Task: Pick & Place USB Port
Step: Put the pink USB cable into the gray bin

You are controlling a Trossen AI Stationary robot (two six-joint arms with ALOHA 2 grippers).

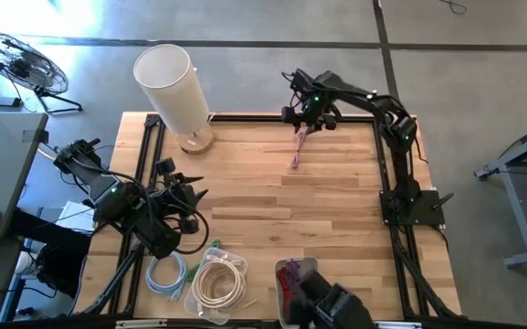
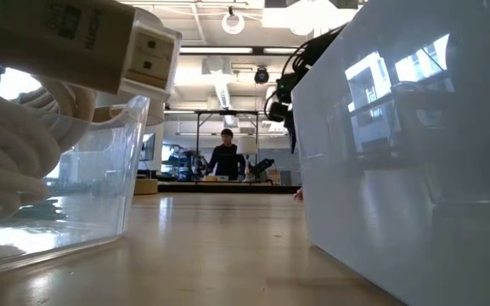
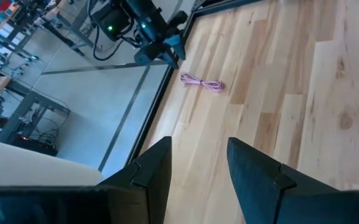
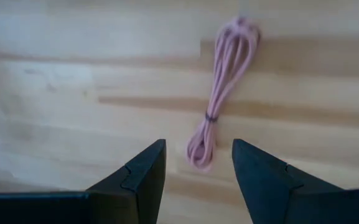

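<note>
Directly ahead of the open, empty right end effector [image 4: 196,163], the pink cable [image 4: 219,93] could slip aside if approached off-centre.

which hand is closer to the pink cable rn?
Right. The right hand hovers open just over the pink cable; the left hand sits open across the table, near the bins.
</note>
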